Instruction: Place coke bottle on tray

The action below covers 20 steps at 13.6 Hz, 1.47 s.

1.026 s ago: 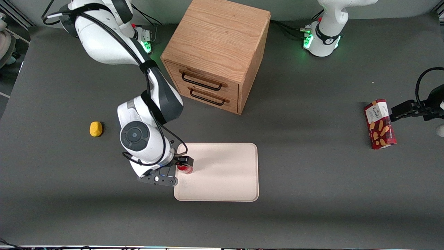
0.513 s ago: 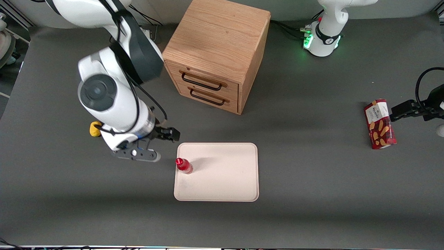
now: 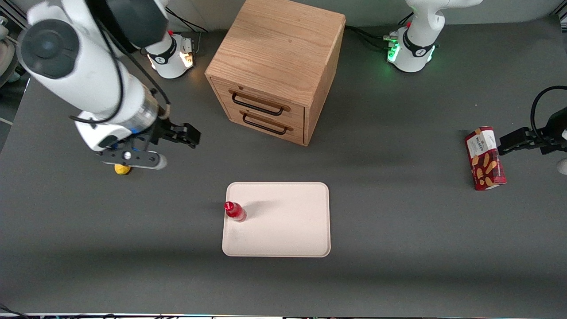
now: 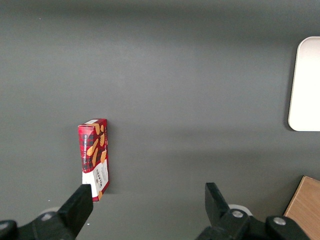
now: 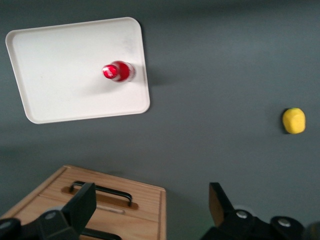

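The coke bottle point(image 3: 234, 211), small, red and red-capped, stands upright on the pale cream tray point(image 3: 283, 226), close to the tray edge nearest the working arm's end. The right wrist view looks down on the coke bottle point(image 5: 117, 71) and the tray point(image 5: 55, 85) from high up. My gripper point(image 3: 184, 135) hangs open and empty, well above the table. It is farther from the front camera than the tray, toward the working arm's end, and apart from the bottle. The open gripper point(image 5: 151, 202) holds nothing between its fingers.
A wooden two-drawer cabinet point(image 3: 277, 66) stands farther from the front camera than the tray. A yellow lump point(image 3: 120, 169) lies on the table under the arm's wrist. A red snack box point(image 3: 485, 158) lies toward the parked arm's end.
The gripper let go of the bottle, then rose and drew away toward the working arm's end. The bottle stays standing on the tray.
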### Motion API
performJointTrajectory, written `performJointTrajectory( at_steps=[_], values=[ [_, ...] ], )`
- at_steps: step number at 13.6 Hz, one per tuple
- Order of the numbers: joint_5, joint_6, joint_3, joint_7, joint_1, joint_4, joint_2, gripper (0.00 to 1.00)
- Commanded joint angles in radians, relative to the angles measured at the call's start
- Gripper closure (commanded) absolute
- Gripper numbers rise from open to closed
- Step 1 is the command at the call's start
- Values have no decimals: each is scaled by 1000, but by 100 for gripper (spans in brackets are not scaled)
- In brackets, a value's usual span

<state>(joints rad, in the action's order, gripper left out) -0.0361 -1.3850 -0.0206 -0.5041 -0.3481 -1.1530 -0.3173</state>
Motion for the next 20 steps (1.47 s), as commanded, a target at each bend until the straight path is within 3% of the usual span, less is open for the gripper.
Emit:
performJointTrajectory(
  at_steps=[1, 8, 13, 20],
  values=[
    [10, -16, -91, 99, 168, -177, 155, 0],
    [13, -86, -73, 399, 339, -344, 300, 0],
    [12, -124, 80, 479, 290, -372, 310, 0],
    [12, -154, 103, 529, 284, -381, 316, 0]
  ],
)
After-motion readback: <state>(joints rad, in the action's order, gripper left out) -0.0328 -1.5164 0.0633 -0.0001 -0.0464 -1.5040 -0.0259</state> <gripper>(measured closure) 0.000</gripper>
